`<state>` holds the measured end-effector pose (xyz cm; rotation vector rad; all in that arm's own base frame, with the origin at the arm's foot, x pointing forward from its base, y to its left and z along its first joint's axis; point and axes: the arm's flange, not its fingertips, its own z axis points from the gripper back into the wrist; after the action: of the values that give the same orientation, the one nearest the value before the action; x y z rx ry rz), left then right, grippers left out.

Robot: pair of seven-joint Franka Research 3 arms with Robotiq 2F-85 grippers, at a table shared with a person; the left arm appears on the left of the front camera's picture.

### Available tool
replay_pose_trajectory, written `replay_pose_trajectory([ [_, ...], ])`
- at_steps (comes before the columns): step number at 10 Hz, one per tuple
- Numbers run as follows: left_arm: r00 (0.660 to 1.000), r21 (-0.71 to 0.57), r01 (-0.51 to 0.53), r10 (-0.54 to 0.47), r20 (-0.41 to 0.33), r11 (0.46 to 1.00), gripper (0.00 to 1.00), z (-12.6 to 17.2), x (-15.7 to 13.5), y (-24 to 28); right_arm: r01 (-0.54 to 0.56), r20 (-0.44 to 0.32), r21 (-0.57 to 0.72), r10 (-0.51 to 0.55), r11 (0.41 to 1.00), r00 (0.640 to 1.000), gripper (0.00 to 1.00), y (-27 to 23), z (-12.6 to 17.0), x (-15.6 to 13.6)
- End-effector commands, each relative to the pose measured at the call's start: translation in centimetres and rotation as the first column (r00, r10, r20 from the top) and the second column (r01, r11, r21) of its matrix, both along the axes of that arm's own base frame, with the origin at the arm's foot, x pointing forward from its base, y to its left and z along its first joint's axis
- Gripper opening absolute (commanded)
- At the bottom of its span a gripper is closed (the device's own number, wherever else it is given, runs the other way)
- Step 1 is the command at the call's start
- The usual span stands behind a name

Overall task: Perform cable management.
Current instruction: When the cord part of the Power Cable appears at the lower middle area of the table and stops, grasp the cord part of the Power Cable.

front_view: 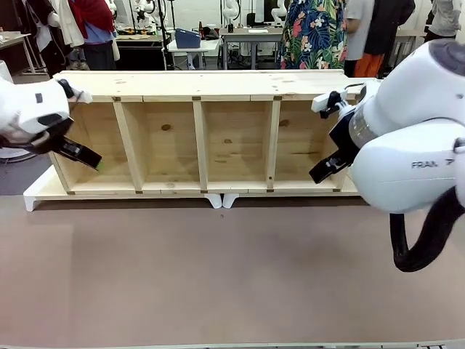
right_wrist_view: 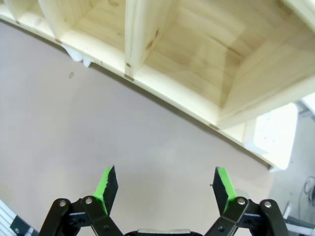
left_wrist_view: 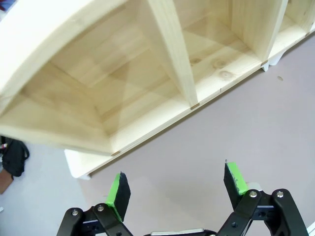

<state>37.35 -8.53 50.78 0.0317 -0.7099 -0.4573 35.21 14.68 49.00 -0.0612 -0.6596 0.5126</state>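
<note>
The cable is out of view. My left gripper (front_view: pixel 78 153) hovers at the left end of a long wooden shelf unit (front_view: pixel 203 87) and stands open, with nothing between its green pads (left_wrist_view: pixel 117 192). My right gripper (front_view: pixel 327 137) is at the shelf's right end, in front of the rightmost compartment, jaws spread wide and empty. In the left wrist view the open left gripper (left_wrist_view: pixel 177 184) looks down on bare table in front of the shelf's compartments (left_wrist_view: pixel 123 83). The right wrist view shows my open right gripper (right_wrist_view: pixel 165 187) over bare table, short of the shelf (right_wrist_view: pixel 197 54).
The shelf unit lies along the table's far side on white feet (front_view: pixel 221 200), with several open compartments facing me. The brown tabletop (front_view: pixel 218 276) stretches in front of it. The right arm's thick black hose (front_view: pixel 429 240) hangs at the right. People and desks (front_view: pixel 247 33) stand behind.
</note>
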Motion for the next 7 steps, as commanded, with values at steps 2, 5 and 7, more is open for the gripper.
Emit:
replay_pose_trajectory([
  [2, 0.997, 0.023, -0.066, 0.065, 0.032, 0.998, 1.0, -0.1, -9.8, 3.7, 0.108, 0.053, -0.021, -0.107, 0.994, 0.993, 1.0, -2.6, 1.2, -8.6],
  [5, 0.992, 0.012, -0.093, 0.092, 0.084, 0.996, 1.0, 2.1, -14.4, 6.3, 0.199, 0.125, -0.001, -0.198, 0.98, 0.972, 1.0, -4.8, 3.8, -13.2],
  [7, 0.988, -0.024, -0.107, 0.109, 0.108, 0.994, 1.0, 2.2, -16.9, 7.9, 0.237, 0.141, 0.031, -0.239, 0.971, 0.961, 1.0, -6.4, 4.0, -15.7],
])
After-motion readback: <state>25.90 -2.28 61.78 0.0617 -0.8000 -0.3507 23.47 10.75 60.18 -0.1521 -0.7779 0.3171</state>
